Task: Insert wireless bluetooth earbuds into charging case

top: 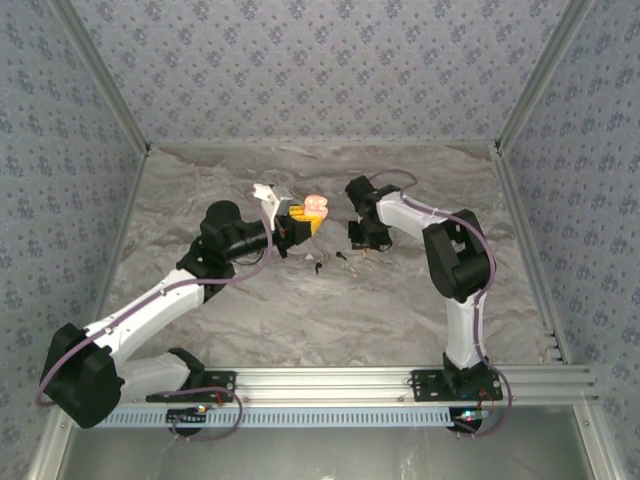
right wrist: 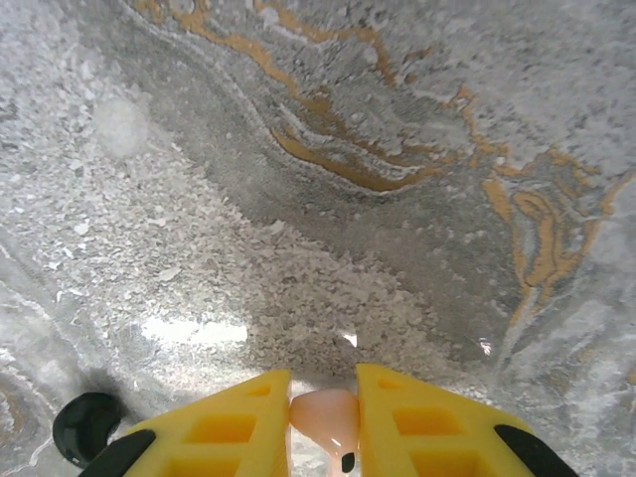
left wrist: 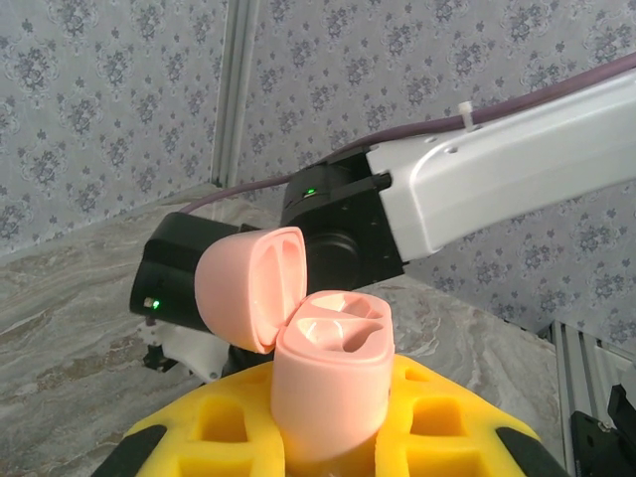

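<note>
2 grips: left claw (left wrist: 333, 452) clamps open charging case (left wrist: 328, 373), right claw (right wrist: 323, 383) pinches pinkish piece (right wrist: 323, 417).

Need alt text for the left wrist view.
The left gripper holds a pink charging case upright between its yellow fingers, lid hinged open, both sockets look empty. The right arm, white and black, crosses behind it.

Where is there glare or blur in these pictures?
Top external: the open pink charging case looks washed out. Left wrist: case sharp, evenly lit. Right wrist: white glare patch on the grey marble table; the small pale pink piece is blurred.
</note>
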